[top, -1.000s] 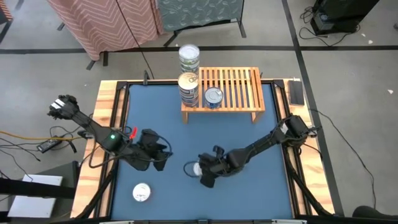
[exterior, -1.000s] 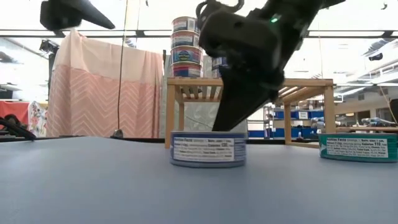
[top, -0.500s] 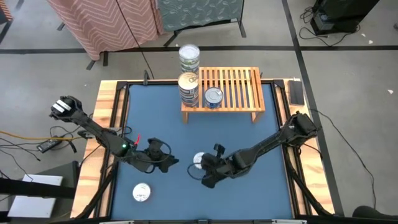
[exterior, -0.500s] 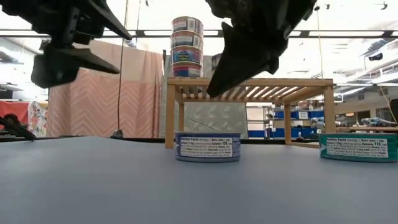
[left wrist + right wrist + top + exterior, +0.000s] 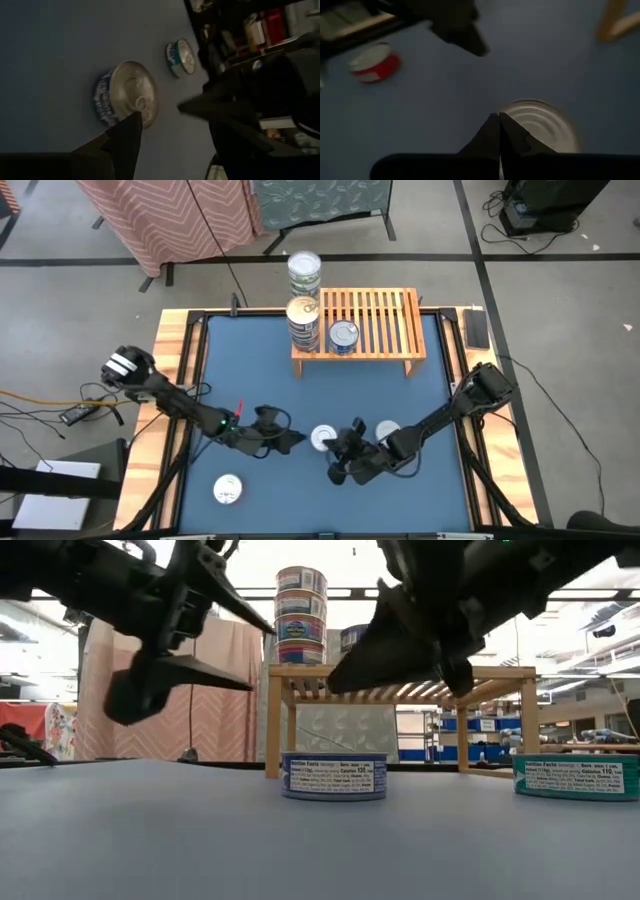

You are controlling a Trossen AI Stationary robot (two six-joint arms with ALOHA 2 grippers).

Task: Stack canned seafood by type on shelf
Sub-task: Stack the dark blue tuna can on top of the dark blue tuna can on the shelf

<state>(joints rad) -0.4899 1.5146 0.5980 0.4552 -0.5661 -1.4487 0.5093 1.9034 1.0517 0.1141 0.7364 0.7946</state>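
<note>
A silver-topped tin with a blue label (image 5: pixel 323 438) lies flat on the blue table; it also shows in the low view (image 5: pixel 334 776) and the left wrist view (image 5: pixel 125 95). My left gripper (image 5: pixel 291 441) is open just left of it, above the table (image 5: pixel 235 640), touching nothing. My right gripper (image 5: pixel 343 463) is shut, near and right of the tin, its tips above the tin (image 5: pixel 337 686). A teal-labelled tin (image 5: pixel 386 432) lies right of the blue tin. The light-wood shelf (image 5: pixel 375 320) at the far side holds stacked tins (image 5: pixel 303 320) and a single one (image 5: pixel 343 335).
A red-labelled tin (image 5: pixel 228 490) lies near the table's front left. A taller stack of tins (image 5: pixel 304 270) shows at the shelf's far left corner. The shelf's right part (image 5: pixel 395 320) is bare slats. A wooden rim (image 5: pixel 170 380) frames the table.
My left gripper has gone right and down toward the blue-labelled tin, staying open. My right gripper has risen off that tin and turned, uncovering the teal tin in the high view. The blue tin has slid slightly toward the far edge.
</note>
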